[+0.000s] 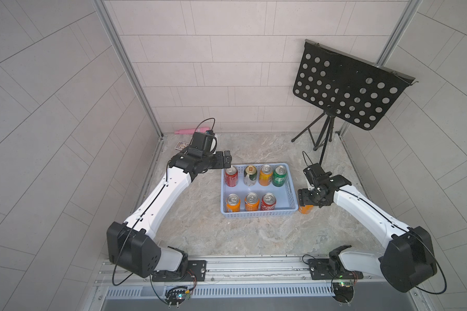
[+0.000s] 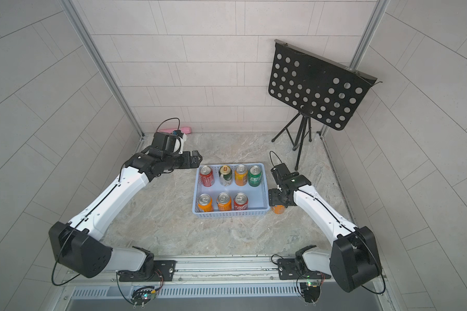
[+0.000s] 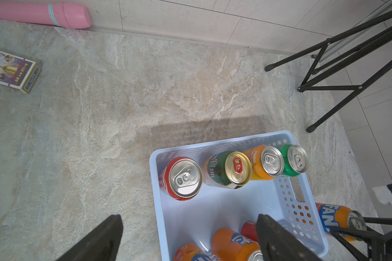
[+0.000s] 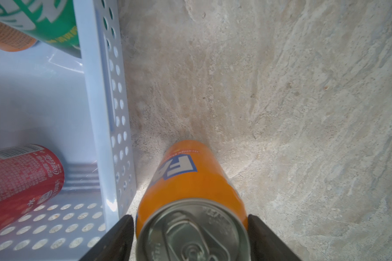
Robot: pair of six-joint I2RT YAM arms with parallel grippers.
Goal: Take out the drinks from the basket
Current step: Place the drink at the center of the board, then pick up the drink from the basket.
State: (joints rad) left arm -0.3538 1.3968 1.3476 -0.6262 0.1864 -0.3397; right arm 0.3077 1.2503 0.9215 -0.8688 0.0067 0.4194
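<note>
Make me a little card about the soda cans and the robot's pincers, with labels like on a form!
cans in basket: seven, all upright
far row: far red can, gold-topped can, far orange can, green can
near row: left orange can, middle orange can, near red can
outside: outside orange can, upright on the table, beside the basket's right wall
left pincer: open, empty, by the basket's far left corner
right pincer: around the outside orange can; grip unclear

white arm shells (image 1: pixel 170 194), black joint housings (image 1: pixel 132 251), thin black cables (image 1: pixel 372 208)
</note>
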